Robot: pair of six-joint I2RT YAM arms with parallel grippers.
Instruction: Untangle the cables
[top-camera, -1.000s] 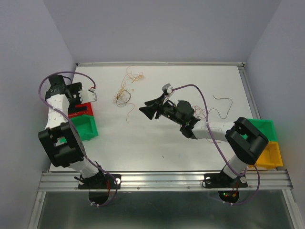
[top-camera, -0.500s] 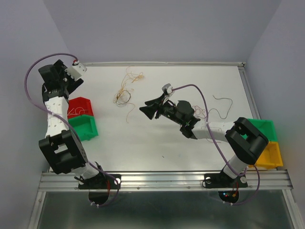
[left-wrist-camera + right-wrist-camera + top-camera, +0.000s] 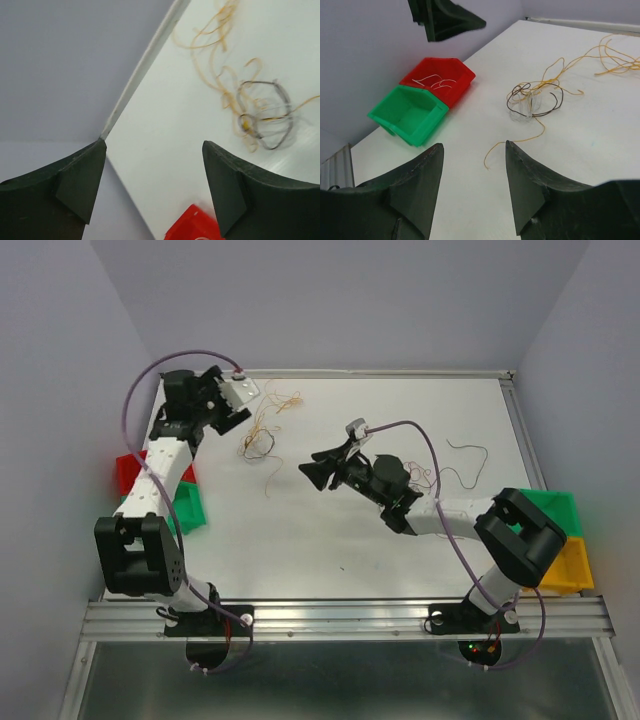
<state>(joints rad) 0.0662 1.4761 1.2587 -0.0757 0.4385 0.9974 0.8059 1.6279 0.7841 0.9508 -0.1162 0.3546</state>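
Observation:
The cables lie as a small tangle (image 3: 258, 440) of dark and yellow wire on the white table, with loose orange strands (image 3: 281, 400) beyond it and a yellow tail (image 3: 272, 480) trailing nearer. In the left wrist view the tangle (image 3: 265, 115) sits right of my left gripper (image 3: 154, 144), which is open and empty near the table's far-left corner (image 3: 205, 412). My right gripper (image 3: 312, 466) hovers right of the tangle, open, with nothing in it. In its own view the tangle (image 3: 535, 100) lies ahead of the right gripper (image 3: 474, 145).
A red bin (image 3: 440, 77) with a few thin wires and a green bin (image 3: 410, 112) stand at the left table edge. A green bin (image 3: 555, 505) and a yellow bin (image 3: 565, 565) stand at the right. Another loose wire (image 3: 466, 451) lies beyond the right arm.
My left arm has swung from above the red and green bins up to the far-left corner, beside the cables. The right arm has barely shifted.

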